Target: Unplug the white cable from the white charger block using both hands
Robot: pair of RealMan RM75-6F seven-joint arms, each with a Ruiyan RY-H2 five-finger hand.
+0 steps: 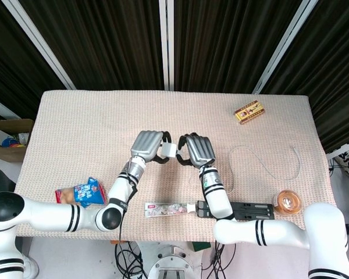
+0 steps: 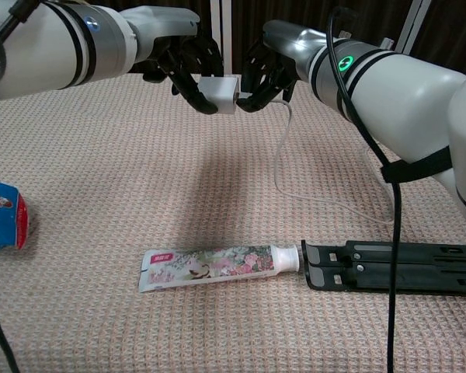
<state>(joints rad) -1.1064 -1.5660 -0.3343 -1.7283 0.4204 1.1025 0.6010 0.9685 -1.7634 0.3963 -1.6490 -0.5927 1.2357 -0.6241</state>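
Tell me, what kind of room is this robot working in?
Probably a lab or test setup, not a home: dark curtains enclose a cloth-covered table, unrelated items such as a toothpaste tube lie scattered on it, and loose cables hang beneath.

A: What colour is the desk [image 2: 101,233]?

B: Pinkish beige, in a small waffle weave. The charger block [image 2: 221,93] is white and so is the cable [image 2: 283,151] hanging from it.

A: And the hands?

B: The left hand [image 1: 146,145] has a silver-grey back with black fingers [image 2: 188,78]; the right hand [image 1: 199,149] is the same. The arms are white with black bands, and one has a green light.

A: The other things?

B: A white toothpaste tube [image 2: 217,266] with a pink and green flower print, a black bracket [image 2: 388,266], a blue and red snack bag [image 1: 77,193], a yellow and red box [image 1: 249,111] and an orange cup [image 1: 288,201]. Black curtains behind.
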